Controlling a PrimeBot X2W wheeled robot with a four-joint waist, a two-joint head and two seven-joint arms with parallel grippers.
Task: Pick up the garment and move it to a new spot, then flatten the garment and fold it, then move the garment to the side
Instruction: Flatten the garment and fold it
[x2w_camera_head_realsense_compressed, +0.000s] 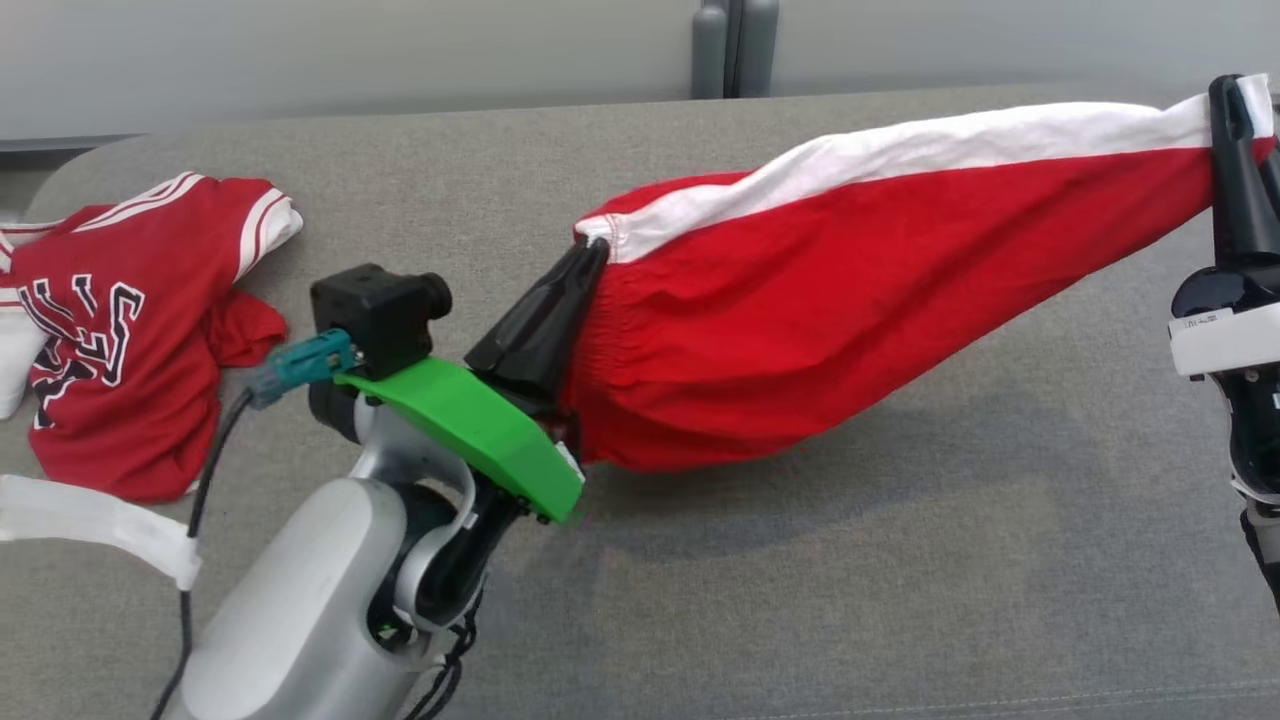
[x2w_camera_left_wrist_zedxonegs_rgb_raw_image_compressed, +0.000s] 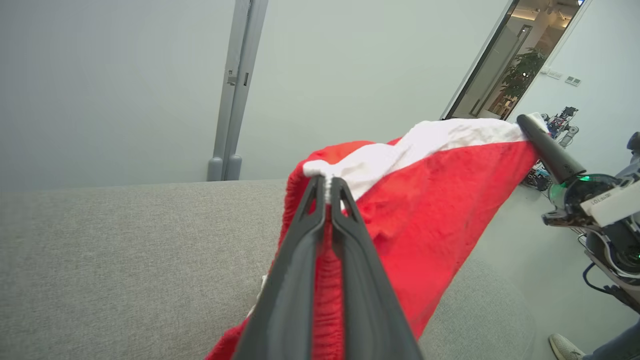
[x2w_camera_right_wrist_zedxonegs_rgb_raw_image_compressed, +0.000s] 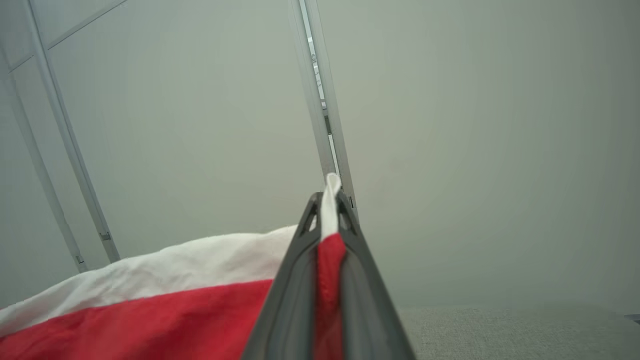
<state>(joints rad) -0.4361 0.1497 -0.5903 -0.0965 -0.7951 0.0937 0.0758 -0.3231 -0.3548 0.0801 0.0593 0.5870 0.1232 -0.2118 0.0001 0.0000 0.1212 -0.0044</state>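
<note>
As the left gripper (x2w_camera_head_realsense_compressed: 595, 250) and right gripper (x2w_camera_head_realsense_compressed: 1235, 95) each pinch one end of the red-and-white garment (x2w_camera_head_realsense_compressed: 850, 270), slung above the grey surface (x2w_camera_head_realsense_compressed: 800, 600), lowering it evenly and taut would flatten it best.

The garment (x2w_camera_head_realsense_compressed: 800, 330) is soft, matt cloth, red with a white band, and its elastic waist is puckered into fine ribs at the left hand (x2w_camera_left_wrist_zedxonegs_rgb_raw_image_compressed: 327, 182). That hand's 2 fingers (x2w_camera_left_wrist_zedxonegs_rgb_raw_image_compressed: 295, 290) are dark plastic with a dull sheen, and those of the right hand (x2w_camera_right_wrist_zedxonegs_rgb_raw_image_compressed: 329, 200) look the same. The tabletop (x2w_camera_head_realsense_compressed: 800, 600) is covered in grey woven fabric, coarse and matt. The green bracket (x2w_camera_head_realsense_compressed: 470, 425) is smooth, slightly glossy plastic. The forearm (x2w_camera_head_realsense_compressed: 300, 590) has a smooth silver shell with a satin shine. The jersey (x2w_camera_head_realsense_compressed: 120, 330) is red cloth with flat printed letters. The wall (x2w_camera_left_wrist_zedxonegs_rgb_raw_image_compressed: 125, 75) is smooth and matt.
</note>
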